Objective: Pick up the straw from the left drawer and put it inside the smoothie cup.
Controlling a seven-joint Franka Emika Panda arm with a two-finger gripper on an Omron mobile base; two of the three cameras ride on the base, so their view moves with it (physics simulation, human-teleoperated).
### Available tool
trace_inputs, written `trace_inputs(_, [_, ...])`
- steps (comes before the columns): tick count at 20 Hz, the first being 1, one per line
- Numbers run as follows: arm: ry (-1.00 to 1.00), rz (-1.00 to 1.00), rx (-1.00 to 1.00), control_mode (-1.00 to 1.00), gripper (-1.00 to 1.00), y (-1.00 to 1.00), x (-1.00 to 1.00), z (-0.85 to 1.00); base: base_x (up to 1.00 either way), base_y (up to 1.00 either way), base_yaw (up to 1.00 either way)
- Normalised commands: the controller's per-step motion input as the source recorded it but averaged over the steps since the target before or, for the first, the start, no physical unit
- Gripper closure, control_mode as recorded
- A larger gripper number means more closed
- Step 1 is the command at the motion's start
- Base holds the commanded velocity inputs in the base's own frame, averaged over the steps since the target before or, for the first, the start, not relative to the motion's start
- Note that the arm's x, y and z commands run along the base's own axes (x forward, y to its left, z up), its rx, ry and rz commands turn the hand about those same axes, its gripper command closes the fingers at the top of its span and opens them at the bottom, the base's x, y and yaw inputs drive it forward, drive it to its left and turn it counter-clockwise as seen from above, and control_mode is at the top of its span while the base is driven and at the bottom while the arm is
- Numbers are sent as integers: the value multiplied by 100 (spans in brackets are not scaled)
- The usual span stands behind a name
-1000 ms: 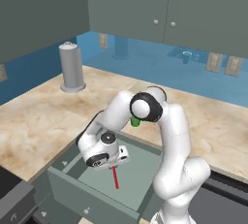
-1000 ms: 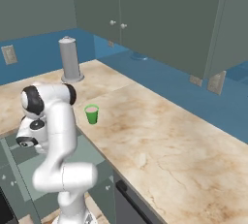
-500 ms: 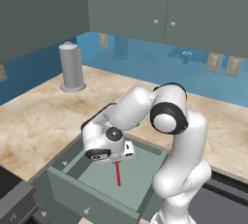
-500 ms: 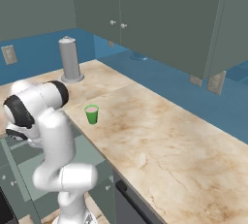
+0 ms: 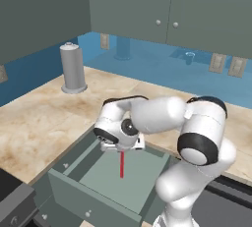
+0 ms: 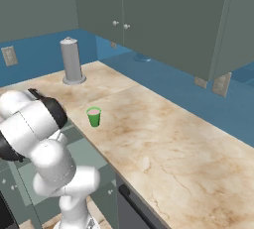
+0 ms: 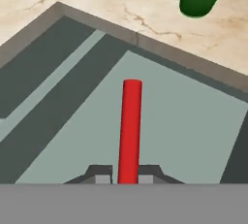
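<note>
Marbled beige worktop (image 5: 34,118) under grey-green cabinets frames the open left drawer (image 5: 106,174) at lower centre of the left base view, where over the last second the arm has swung its elbow out to the right. The claw (image 7: 127,175), clenched on the straw (image 7: 130,130), has stayed over the drawer, so the lift looks under way. Thin, straight and red, the straw hangs upright there, well apart from the smoothie cup (image 6: 94,116) left of centre in the right base view.

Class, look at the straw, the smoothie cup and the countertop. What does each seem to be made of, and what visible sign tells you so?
Straw: probably plastic, going by its uniform bright red and smooth matte surface.
Smoothie cup: likely plastic, being solid green and opaque without gloss.
Countertop: looks like polished marble or a stone imitation, beige with brown veining.
All rendered, so these are judgements from appearance alone.
</note>
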Motion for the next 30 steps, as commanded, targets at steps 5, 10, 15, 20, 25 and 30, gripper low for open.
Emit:
trace_inputs(5, [-6, -31, 5, -100, 100, 15, 0, 92, 0, 0, 0])
trace_inputs(10, [-5, -35, 3, -100, 100, 25, 0, 96, 0, 0, 0])
trace_inputs(15, [0, -35, 4, -100, 100, 36, 0, 85, 0, 0, 0])
trace_inputs(20, [4, -30, 9, -100, 100, 38, 0, 85, 0, 0, 0])
trace_inputs(25, [19, -23, 23, -100, 100, 18, 0, 70, 0, 0, 0])
trace_inputs(30, [36, -18, 41, -100, 100, 0, 0, 45, 0, 0, 0])
